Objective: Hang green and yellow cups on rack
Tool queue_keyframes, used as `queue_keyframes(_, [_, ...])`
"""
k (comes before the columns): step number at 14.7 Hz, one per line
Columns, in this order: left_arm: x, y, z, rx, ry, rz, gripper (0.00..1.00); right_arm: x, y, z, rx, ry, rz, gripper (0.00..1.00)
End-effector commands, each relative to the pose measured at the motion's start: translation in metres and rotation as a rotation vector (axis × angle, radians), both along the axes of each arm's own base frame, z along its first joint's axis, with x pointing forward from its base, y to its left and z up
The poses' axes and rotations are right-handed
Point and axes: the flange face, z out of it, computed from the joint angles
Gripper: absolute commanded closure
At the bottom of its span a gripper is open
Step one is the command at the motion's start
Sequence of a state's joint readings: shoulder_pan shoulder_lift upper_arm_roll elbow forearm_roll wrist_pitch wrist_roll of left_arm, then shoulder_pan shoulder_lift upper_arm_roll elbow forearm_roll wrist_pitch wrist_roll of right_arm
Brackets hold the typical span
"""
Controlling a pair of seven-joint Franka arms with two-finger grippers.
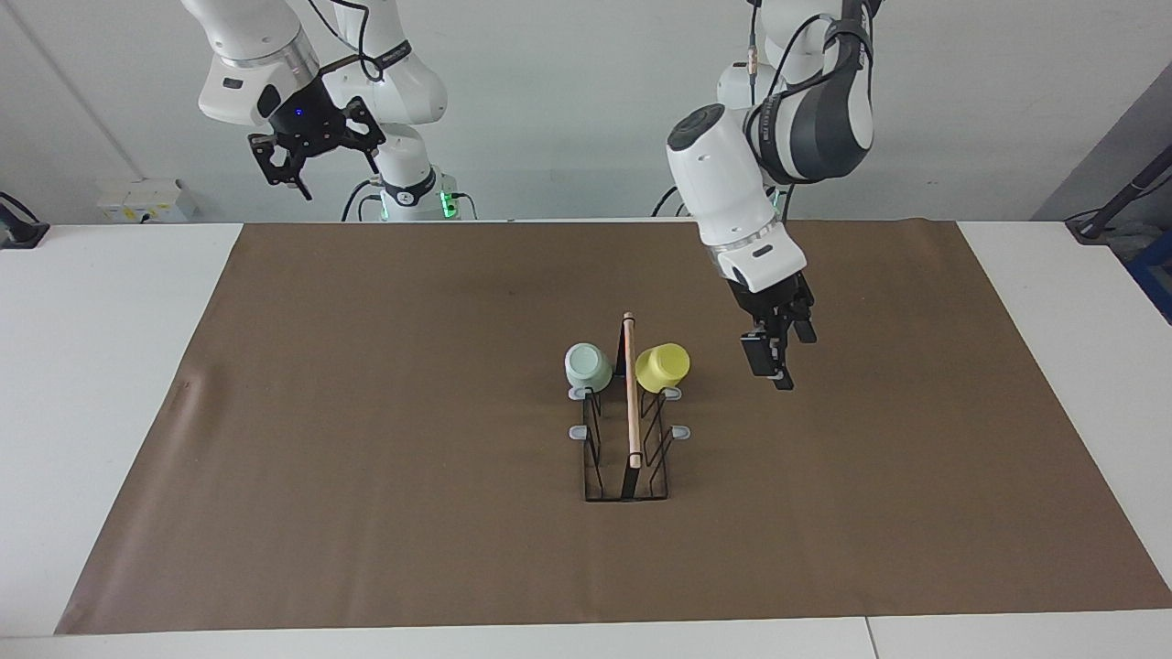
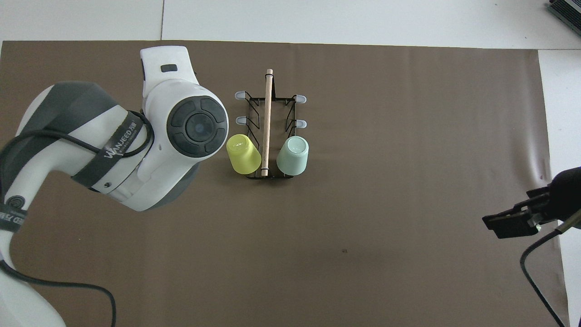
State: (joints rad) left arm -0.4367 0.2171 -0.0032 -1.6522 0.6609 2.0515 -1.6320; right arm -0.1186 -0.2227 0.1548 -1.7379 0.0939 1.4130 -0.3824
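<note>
The black wire rack (image 1: 631,412) with its wooden rod stands mid-table; it also shows in the overhead view (image 2: 268,113). The pale green cup (image 1: 587,366) (image 2: 292,156) and the yellow cup (image 1: 661,366) (image 2: 243,154) hang tilted on the pair of prongs nearest the robots, one on each side of the rod. My left gripper (image 1: 772,364) is open and empty in the air beside the yellow cup, apart from it; in the overhead view the left arm's wrist (image 2: 190,127) hides it. My right gripper (image 1: 311,156) (image 2: 515,223) is open and empty, and the right arm waits raised at its own end.
A brown mat (image 1: 366,412) covers most of the white table (image 1: 110,366). The rack's other grey-tipped prongs (image 2: 239,120) (image 2: 300,123) are bare. A grey box (image 1: 142,197) sits by the wall at the right arm's end.
</note>
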Motion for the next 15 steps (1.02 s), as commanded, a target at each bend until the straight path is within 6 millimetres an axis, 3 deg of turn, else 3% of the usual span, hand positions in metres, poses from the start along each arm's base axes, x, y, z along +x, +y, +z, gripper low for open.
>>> queue_keyframes(1, [0.016, 0.040, 0.006, -0.104, 0.021, -0.028, 0.00, -0.003, -0.009, -0.004, -0.009, 0.007, -0.030, 0.00])
queue_keyframes(2, [0.021, 0.055, 0.008, -0.137, 0.045, -0.037, 0.00, -0.002, -0.016, -0.002, -0.006, -0.001, -0.036, 0.00])
queue_keyframes(4, [0.029, 0.085, 0.012, -0.188, 0.083, -0.073, 0.00, -0.001, -0.012, -0.003, -0.015, -0.008, -0.034, 0.00])
queue_keyframes(6, [0.032, 0.113, 0.017, -0.218, 0.114, -0.114, 0.00, 0.019, 0.000, -0.011, -0.010, -0.055, -0.010, 0.00])
queue_keyframes(7, [0.031, 0.125, 0.014, -0.227, 0.141, -0.139, 0.00, 0.033, -0.005, -0.022, -0.002, -0.042, -0.027, 0.00])
queue_keyframes(8, [0.031, 0.139, 0.015, -0.237, 0.158, -0.166, 0.00, 0.049, -0.019, -0.021, 0.005, -0.040, -0.061, 0.00])
queue_keyframes(9, [0.030, 0.153, 0.017, -0.250, 0.173, -0.198, 0.00, 0.062, -0.020, -0.025, 0.004, -0.030, -0.063, 0.00])
queue_keyframes(11, [0.028, 0.181, 0.023, -0.309, 0.186, -0.232, 0.00, 0.073, -0.027, -0.030, -0.020, -0.019, -0.114, 0.00])
queue_keyframes(13, [0.022, 0.205, 0.029, -0.338, 0.201, -0.301, 0.00, 0.079, -0.020, -0.037, -0.034, -0.006, -0.213, 0.00])
queue_keyframes(15, [0.013, 0.225, 0.035, -0.327, 0.228, -0.386, 0.00, 0.087, -0.021, -0.028, -0.031, -0.026, -0.218, 0.00])
